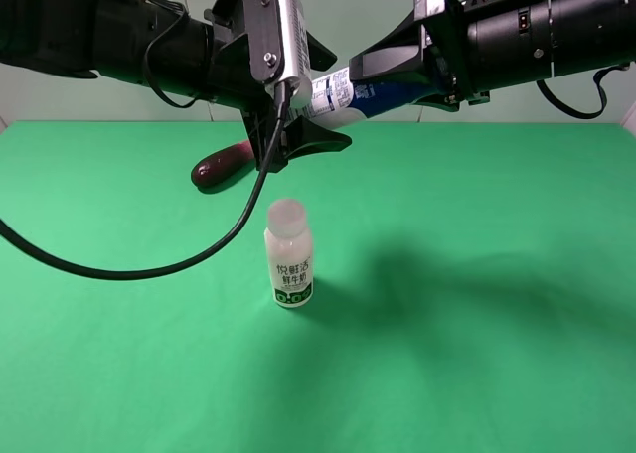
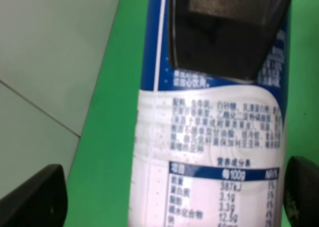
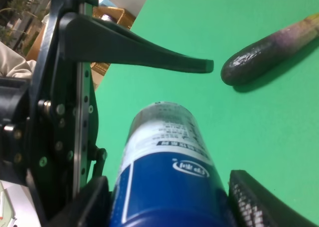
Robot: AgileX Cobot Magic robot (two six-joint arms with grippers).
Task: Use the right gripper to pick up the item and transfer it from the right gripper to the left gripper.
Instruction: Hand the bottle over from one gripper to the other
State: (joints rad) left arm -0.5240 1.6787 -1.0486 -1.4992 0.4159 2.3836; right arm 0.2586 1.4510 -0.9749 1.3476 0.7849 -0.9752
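At upper centre, the right end effector (image 1: pixel 370 83) grasps the bottle (image 1: pixel 338 91) inside the released left end effector (image 1: pixel 316 100), which probably must clench next.

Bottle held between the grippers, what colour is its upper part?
Dark blue; the bottle shows it best in the right wrist view.

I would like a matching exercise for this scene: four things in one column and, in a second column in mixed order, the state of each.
Things:
1. slim blue and white bottle
2. short milk bottle
3. eggplant
4. left gripper

States:
A. stands upright on the green table
B. open, with thing 1 between its fingers
C. lies on its side on the table
D. held in the air by the right gripper

Pairs: 1-D, 2-A, 3-C, 4-B
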